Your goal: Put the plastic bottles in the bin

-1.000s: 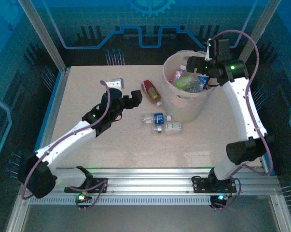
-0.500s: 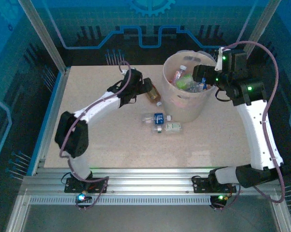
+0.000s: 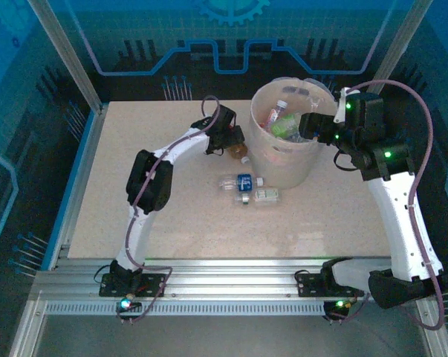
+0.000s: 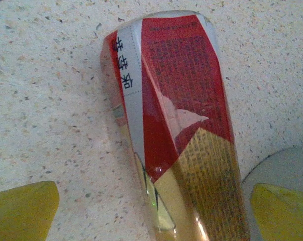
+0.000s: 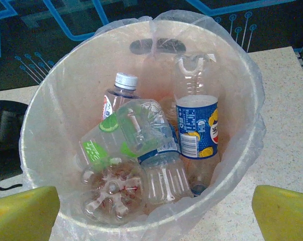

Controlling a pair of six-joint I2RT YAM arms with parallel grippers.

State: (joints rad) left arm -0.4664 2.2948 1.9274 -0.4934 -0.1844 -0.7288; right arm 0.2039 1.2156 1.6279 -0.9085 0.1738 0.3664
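table: left gripper wide astride red bottle, right gripper wide facing bin.

Robot lab cell: speckled worktop fenced by aluminium frame posts, blue circuit-print backdrop, left arm and right arm bolted to front rail.

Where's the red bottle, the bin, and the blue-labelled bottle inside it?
red bottle (image 4: 184, 95): left wrist view, red label.
bin (image 5: 61, 95): right wrist view, inner left wall.
blue-labelled bottle (image 5: 196, 125): right wrist view, blue label.
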